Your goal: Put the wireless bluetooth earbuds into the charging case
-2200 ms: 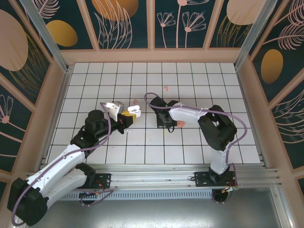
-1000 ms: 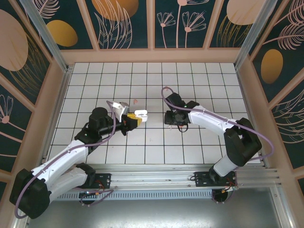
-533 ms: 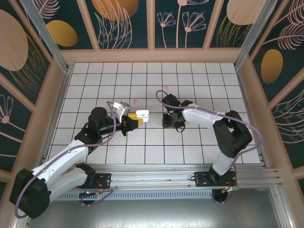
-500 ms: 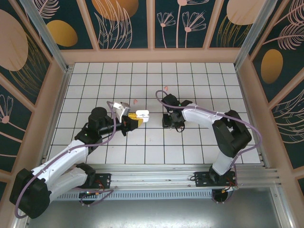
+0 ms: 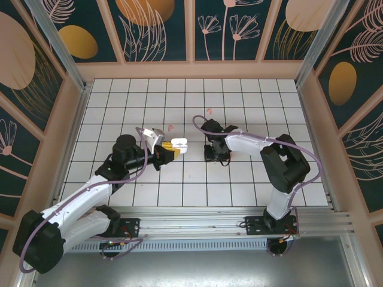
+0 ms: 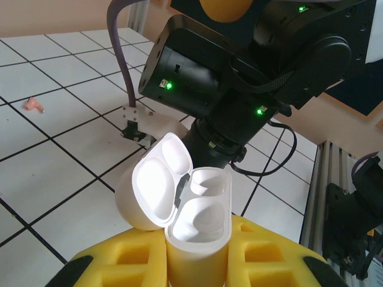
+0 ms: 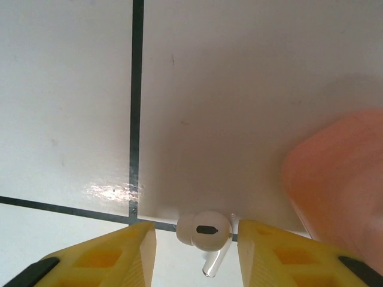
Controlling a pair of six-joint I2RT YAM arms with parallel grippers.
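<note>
Done so far: no earbud is seen seated; both wells of the white charging case [image 6: 200, 209] are judged empty, and its lid [image 6: 157, 186] is swung open.
Case position: the case is held upright above the bench [image 7: 239, 89], left of the middle, and is clamped between the yellow pads of the left pincer [image 6: 196, 263].
Step in hand: a white earbud [image 7: 204, 228] lying on the bench is straddled by the right pincer [image 7: 197, 246], which is set low over the surface.
Right pincer state: the jaws are parted, one to each side of the earbud. A narrow gap is seen on one side; contact on the other side cannot be told.
Left to do: the white earbud is yet to be pinched, lifted, carried across to the case and pressed into a well. Nearly the whole task is judged to remain.
Other earbuds: a pink earbud [image 5: 208, 110] is lying on the tiles beyond the right pincer, and another pink earbud [image 5: 170, 127] just behind the held case.
Nearby clutter: a blurred salmon-pink body [image 7: 338, 197], judged to be a second case, is set near the white earbud.
In the way: that body could be nudged as the jaws are shut, and the rounded earbud head may be squeezed out of the pads.
</note>
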